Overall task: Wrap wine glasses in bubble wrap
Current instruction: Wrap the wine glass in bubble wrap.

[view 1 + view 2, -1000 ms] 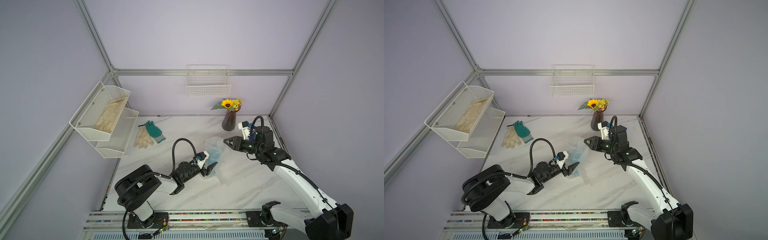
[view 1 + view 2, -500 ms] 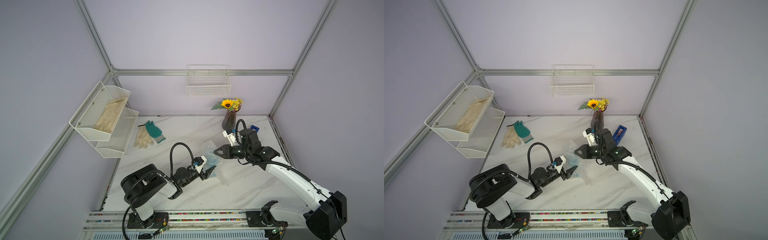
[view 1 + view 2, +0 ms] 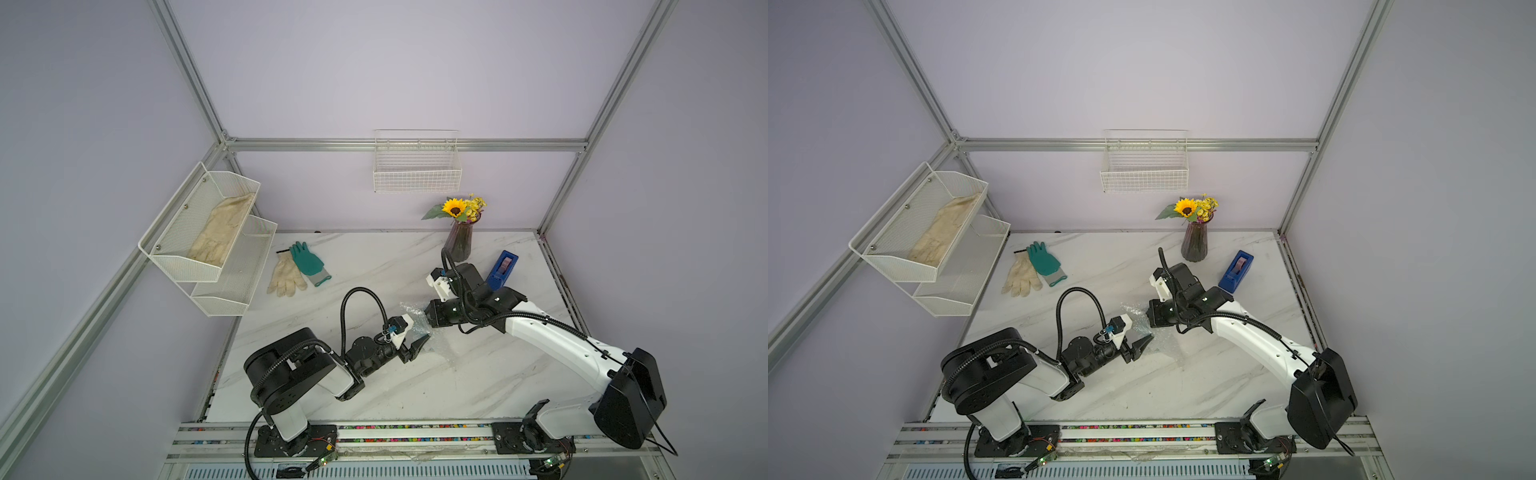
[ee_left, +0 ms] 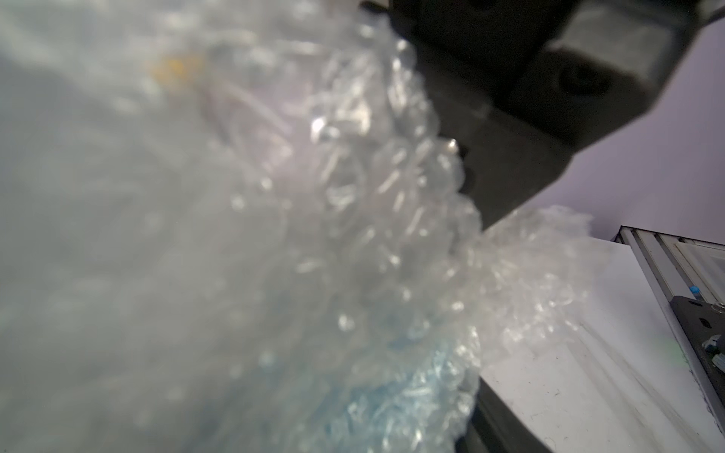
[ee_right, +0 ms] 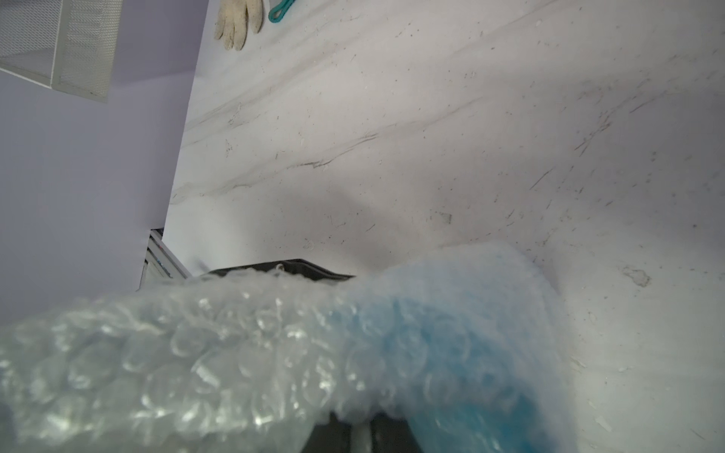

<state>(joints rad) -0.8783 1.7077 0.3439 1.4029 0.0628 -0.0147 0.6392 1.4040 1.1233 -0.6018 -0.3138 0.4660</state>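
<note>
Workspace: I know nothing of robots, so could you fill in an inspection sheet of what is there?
Surface: white marble table, scuffed.
Job's things: blue goblet inside bubble wrap, between the arms.
Clutter: gloves, tape dispenser, vase of flowers.
End effectors: left end effector at the wrapped goblet; right end effector buried in wrap; grip unclear for both.
Cables: black cable loops above the left arm.
Surroundings: wall rack holding a glove; wire basket.
</note>
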